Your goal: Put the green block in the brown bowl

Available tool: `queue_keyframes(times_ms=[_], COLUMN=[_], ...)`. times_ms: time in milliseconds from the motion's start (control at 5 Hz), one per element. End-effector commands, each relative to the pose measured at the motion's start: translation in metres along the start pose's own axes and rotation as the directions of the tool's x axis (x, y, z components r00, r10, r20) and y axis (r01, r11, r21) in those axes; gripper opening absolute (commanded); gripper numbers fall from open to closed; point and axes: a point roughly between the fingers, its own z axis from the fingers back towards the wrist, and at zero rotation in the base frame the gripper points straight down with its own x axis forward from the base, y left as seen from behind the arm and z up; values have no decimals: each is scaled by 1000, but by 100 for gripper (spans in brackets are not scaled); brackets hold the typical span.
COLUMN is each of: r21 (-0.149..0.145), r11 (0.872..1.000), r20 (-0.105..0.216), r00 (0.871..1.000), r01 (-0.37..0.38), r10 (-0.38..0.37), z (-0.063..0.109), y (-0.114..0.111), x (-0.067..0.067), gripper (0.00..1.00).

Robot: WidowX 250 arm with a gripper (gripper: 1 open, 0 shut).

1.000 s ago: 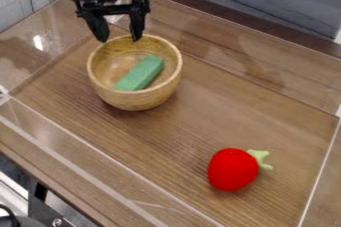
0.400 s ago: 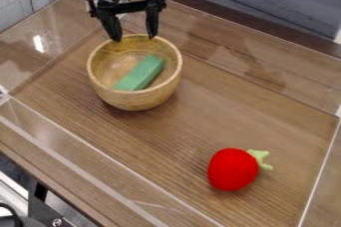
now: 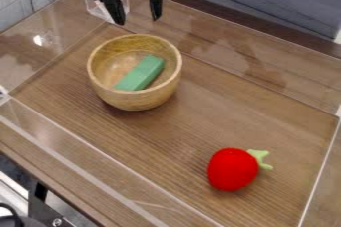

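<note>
The green block [image 3: 140, 72] lies tilted inside the brown bowl [image 3: 134, 93], resting against the inner wall toward two o'clock. The gripper [image 3: 136, 8] hangs above the table [image 3: 200, 112] at twelve o'clock from the bowl, clear of its rim, pointing down with its two dark fingers [image 3: 116, 10] spread wide and nothing between them. A red strawberry toy [image 3: 234, 168] sits well apart, at about five o'clock from the bowl.
</note>
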Motion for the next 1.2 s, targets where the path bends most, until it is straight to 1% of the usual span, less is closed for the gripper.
queue_keyframes(times_ms=[0,200,400,600,1000], r21=[-5,-2,16,37,75], r11=[1000,999,995,986,986], r20=[54,60,71,85,69], r00=[998,997,993,984,987], r01=[23,-39,-98,-160,-150], r10=[-23,39,97,156,145], z=[18,25,25,23,2], y=[-16,-18,-16,-10,-5], x=[10,13,14,15,10], gripper=[100,100,0,0,0])
